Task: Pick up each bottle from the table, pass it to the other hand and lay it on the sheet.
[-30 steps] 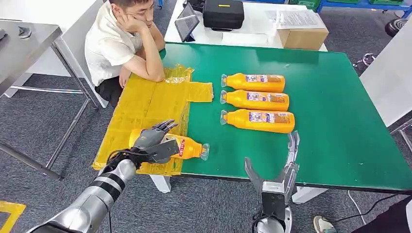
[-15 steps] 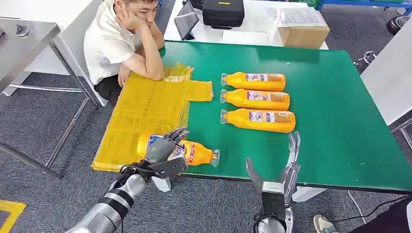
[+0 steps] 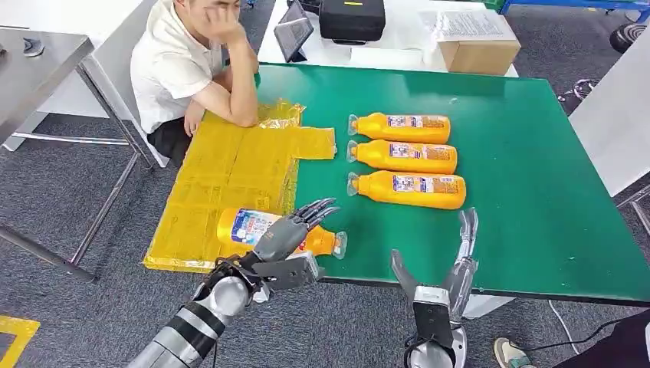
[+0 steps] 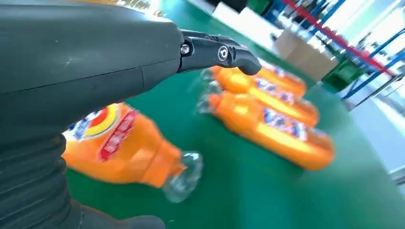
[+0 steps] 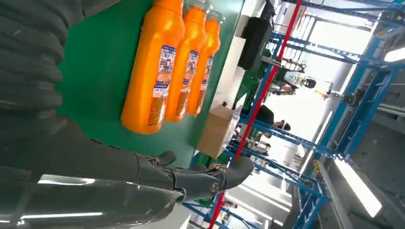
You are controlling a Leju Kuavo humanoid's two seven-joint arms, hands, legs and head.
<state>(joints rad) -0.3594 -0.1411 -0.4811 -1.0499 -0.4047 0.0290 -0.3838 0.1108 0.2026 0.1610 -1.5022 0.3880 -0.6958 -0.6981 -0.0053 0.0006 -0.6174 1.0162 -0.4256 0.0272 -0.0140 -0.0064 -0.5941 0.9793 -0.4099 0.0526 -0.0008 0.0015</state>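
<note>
An orange bottle (image 3: 247, 228) lies on its side at the near edge of the yellow sheet (image 3: 230, 165), its clear cap end reaching onto the green table (image 3: 529, 192). My left hand (image 3: 287, 239) hovers over its neck with fingers stretched out and apart, holding nothing. The left wrist view shows the same bottle (image 4: 122, 148) below my left hand (image 4: 86, 62). Three more orange bottles (image 3: 406, 159) lie side by side mid-table, also seen as bottles (image 5: 165, 71). My right hand (image 3: 446, 264) stands open at the table's front edge.
A person (image 3: 192, 69) sits at the table's far left corner, one elbow resting on the sheet's far end. Behind the green table, a white table carries a cardboard box (image 3: 477, 55), a black case (image 3: 352, 21) and a tablet (image 3: 294, 37).
The bottle first slid a little to the right with my left hand on it, then stayed put. My left hand has since risen and drawn right, off the bottle's body. The right hand barely moved.
</note>
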